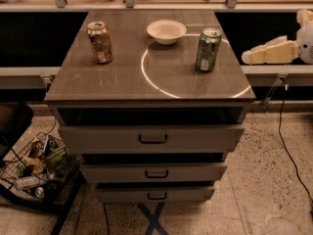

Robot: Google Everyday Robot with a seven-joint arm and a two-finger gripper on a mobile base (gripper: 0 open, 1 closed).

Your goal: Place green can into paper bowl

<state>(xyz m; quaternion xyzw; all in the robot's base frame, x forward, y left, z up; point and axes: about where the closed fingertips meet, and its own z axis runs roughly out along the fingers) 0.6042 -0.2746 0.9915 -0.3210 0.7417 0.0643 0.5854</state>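
The green can (pixel 208 49) stands upright on the right side of the cabinet top (pixel 122 77). It has a dark green body, a pale label patch and a silver top. The paper bowl (pixel 166 31) is off-white, shallow and empty, and sits at the back middle of the top, to the left of and behind the can. My gripper (pixel 249 56) is pale cream and hovers off the right edge of the cabinet, pointing left at about can height. It is a short way right of the green can and does not touch it.
An orange-brown can (pixel 100 42) stands upright at the back left of the top. The cabinet has three drawers (pixel 152 139) standing slightly open. A wire basket of trash (pixel 39 168) sits on the floor at the left. A cable (pixel 288 151) hangs at the right.
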